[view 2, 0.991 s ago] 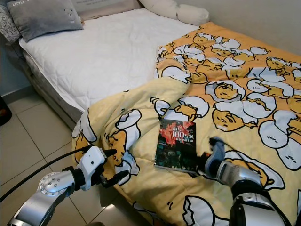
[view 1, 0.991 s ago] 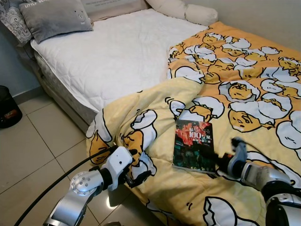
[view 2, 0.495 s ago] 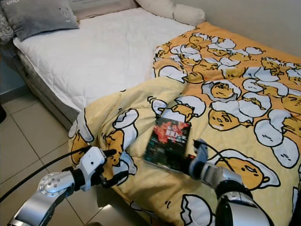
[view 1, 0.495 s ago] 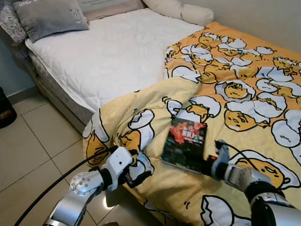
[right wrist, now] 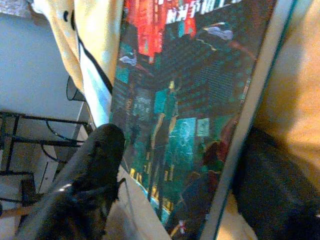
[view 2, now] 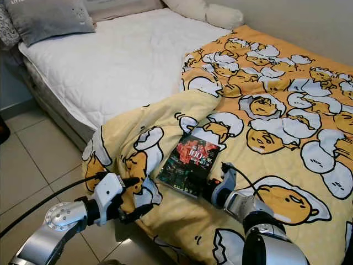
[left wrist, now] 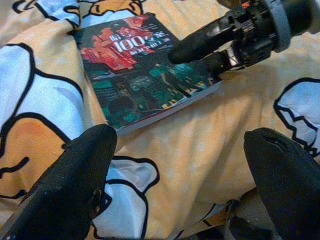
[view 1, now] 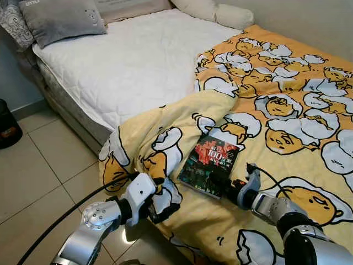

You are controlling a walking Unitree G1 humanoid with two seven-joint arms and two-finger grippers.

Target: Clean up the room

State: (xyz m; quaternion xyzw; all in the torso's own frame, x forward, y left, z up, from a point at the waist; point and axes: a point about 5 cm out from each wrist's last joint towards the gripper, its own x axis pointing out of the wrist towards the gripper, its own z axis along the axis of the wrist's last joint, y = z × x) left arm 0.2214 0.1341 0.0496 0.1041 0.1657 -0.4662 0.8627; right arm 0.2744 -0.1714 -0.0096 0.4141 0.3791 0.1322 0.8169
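Observation:
A dark paperback book (view 1: 209,164) with a red and teal cover lies on the yellow egg-print quilt (view 1: 287,105) near the bed's edge. My right gripper (view 1: 225,183) is open at the book's near corner. One finger (left wrist: 200,42) rests on the cover and the other sits under the edge; the cover (right wrist: 185,115) also appears between the fingers in the right wrist view. My left gripper (view 1: 162,199) is open beside the quilt fold that hangs off the bed, below and left of the book. Its fingers (left wrist: 75,185) are wide apart with nothing between them.
The bare white mattress (view 1: 132,61) lies beyond the quilt, with a grey pillow (view 1: 60,19) and white pillows (view 1: 220,11) at the head. A black bin (view 1: 8,124) stands on the tiled floor (view 1: 38,171) to the left. A black cable (view 1: 60,218) trails from my left arm.
My right gripper has moved left with the book, which slid and turned toward the quilt fold. The left arm has stayed in place. The camera shifted slightly.

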